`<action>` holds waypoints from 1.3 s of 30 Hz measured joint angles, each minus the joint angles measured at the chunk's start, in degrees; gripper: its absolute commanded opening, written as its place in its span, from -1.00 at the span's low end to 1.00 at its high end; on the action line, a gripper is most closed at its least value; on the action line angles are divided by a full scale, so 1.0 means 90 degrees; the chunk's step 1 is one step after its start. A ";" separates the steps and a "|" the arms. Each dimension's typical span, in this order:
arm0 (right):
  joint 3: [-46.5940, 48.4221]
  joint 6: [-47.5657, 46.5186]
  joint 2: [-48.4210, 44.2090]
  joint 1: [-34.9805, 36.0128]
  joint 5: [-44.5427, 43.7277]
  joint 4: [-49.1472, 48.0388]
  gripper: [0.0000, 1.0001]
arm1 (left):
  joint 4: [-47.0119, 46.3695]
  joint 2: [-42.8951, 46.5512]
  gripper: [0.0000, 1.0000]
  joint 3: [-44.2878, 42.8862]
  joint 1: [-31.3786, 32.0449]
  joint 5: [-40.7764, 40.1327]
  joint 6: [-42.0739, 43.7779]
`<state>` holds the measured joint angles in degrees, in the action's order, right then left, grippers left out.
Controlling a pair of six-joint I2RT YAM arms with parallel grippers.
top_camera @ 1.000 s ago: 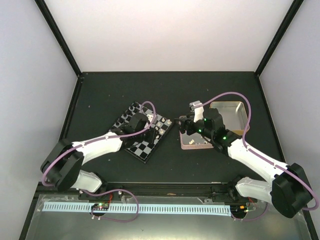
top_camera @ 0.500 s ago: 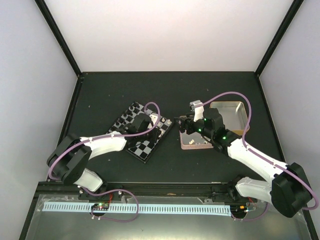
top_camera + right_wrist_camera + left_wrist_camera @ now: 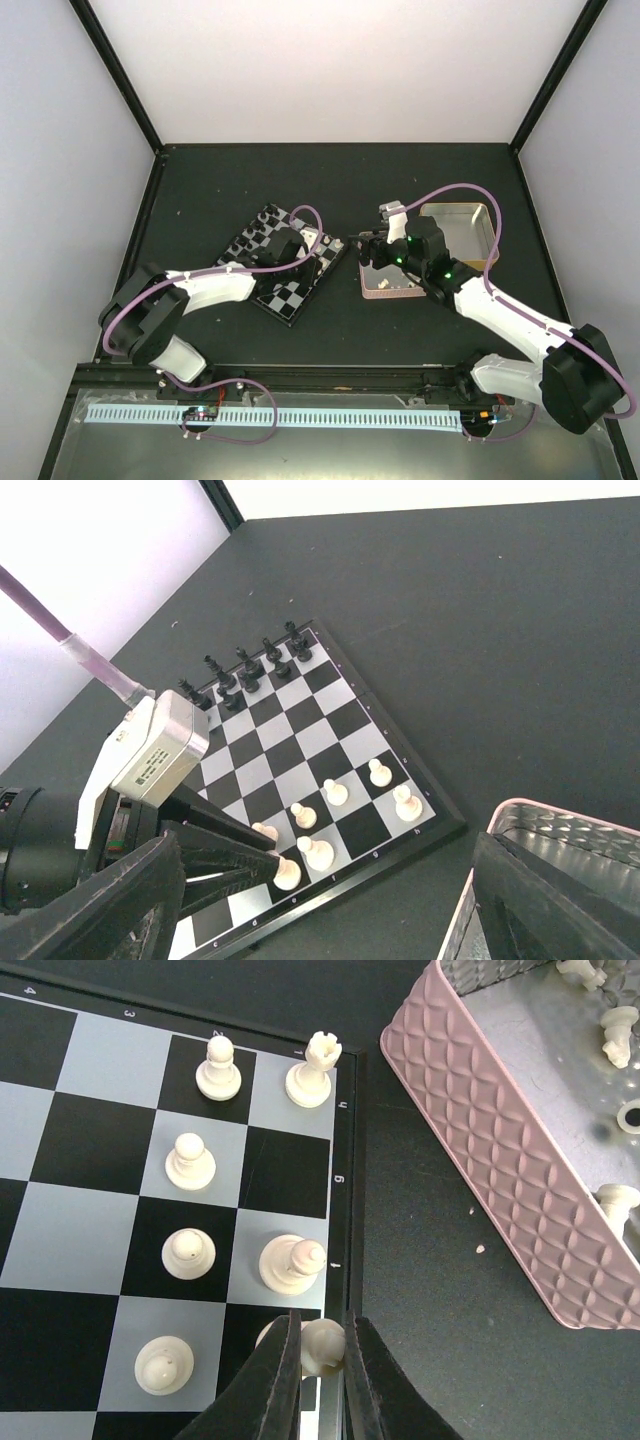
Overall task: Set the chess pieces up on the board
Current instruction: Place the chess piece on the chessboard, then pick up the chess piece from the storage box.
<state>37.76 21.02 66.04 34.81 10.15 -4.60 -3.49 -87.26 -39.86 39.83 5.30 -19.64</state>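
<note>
Table: We open on a dark table [image 3: 200, 180] with pale walls on three sides, and everything sits on it.
Arms: The left arm [image 3: 200, 290] is bent in over the board. The right arm [image 3: 505, 312] reaches out to the tins.
Board: The board [image 3: 285, 297] lies left of centre, turned at an angle. One corner points at the pink tin, and we see a strip of bare table between them.
Tins: The pink tin [image 3: 500, 1150] sits right of the board. The gold tin [image 3: 470, 208] is behind it, and we cannot tell whether they touch.
Right gripper: The right gripper [image 3: 370, 252] hangs over the board end of the pink tin. Its fingers are spread wide with nothing between them.
Left gripper: And here's the action! The left gripper [image 3: 322, 1330] has its fingers pressed in on the held piece [image 3: 323, 1350], a small white one pinched at the head. It sits right at the board's black edge on the tin side. We cannot tell if its foot touches the board.
White pieces: The white pieces [image 3: 190, 1160] stand in the two rows nearest that edge, with a rook on the corner square. One more peeks out behind a finger, and others lie loose in the pink tin.
Black pieces: The black pieces [image 3: 245, 665] are lined up in two rows along the opposite side.
</note>
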 measured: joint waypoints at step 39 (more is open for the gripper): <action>0.0984 0.1817 0.2093 -0.0593 -0.2718 0.3718 0.05 | 0.1146 0.4226 0.24 0.0185 0.0000 -0.0872 -0.0374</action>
<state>46.61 37.36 84.88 29.47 -14.31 28.86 6.83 -49.23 -38.20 39.83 -2.55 -23.00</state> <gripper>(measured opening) 0.552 0.579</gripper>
